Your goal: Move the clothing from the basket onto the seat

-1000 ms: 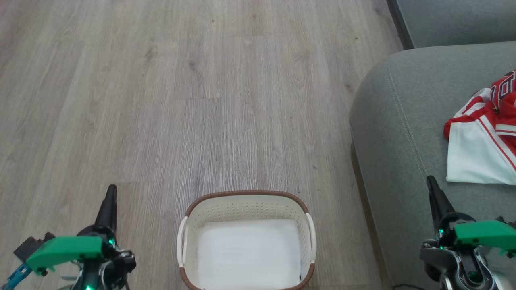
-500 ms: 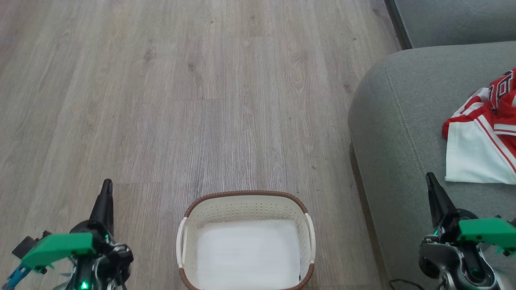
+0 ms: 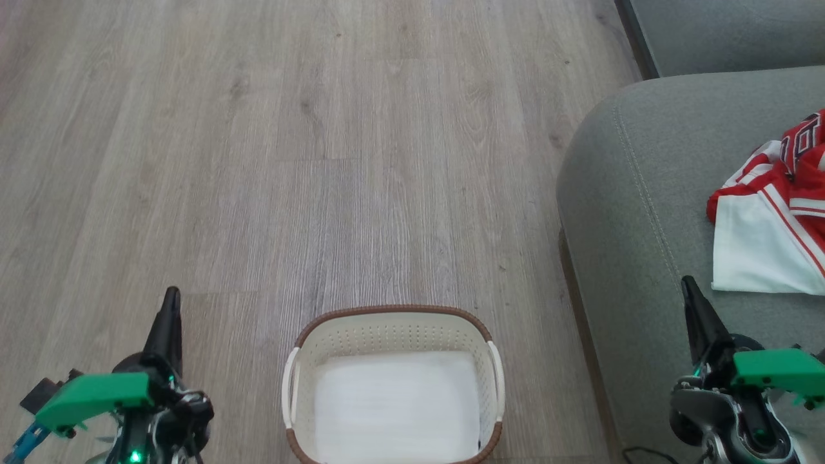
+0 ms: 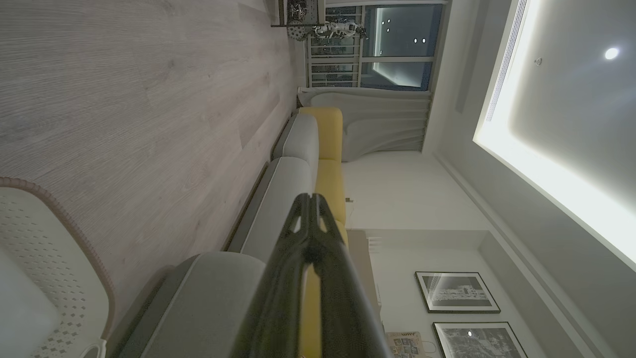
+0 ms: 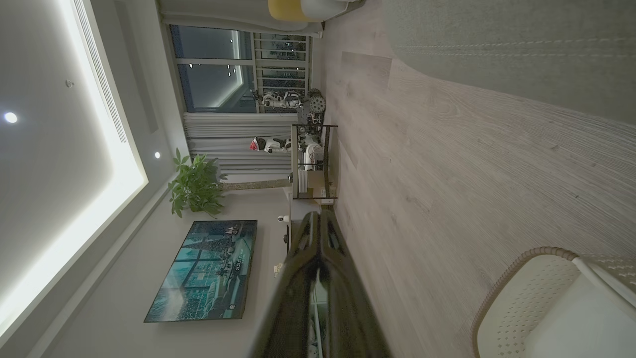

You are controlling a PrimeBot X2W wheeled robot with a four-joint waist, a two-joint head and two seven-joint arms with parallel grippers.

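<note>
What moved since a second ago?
The left gripper edged slightly up and left in the head view, and the right gripper barely shifted. Both stayed shut, holding nothing. The basket, the clothing and the seat stayed put.

basket [image 3: 393, 309] – on floor [image 3: 322, 161], centre | seat [image 3: 631, 193] – right of basket | clothing [image 3: 760, 245] on seat, far right
</note>
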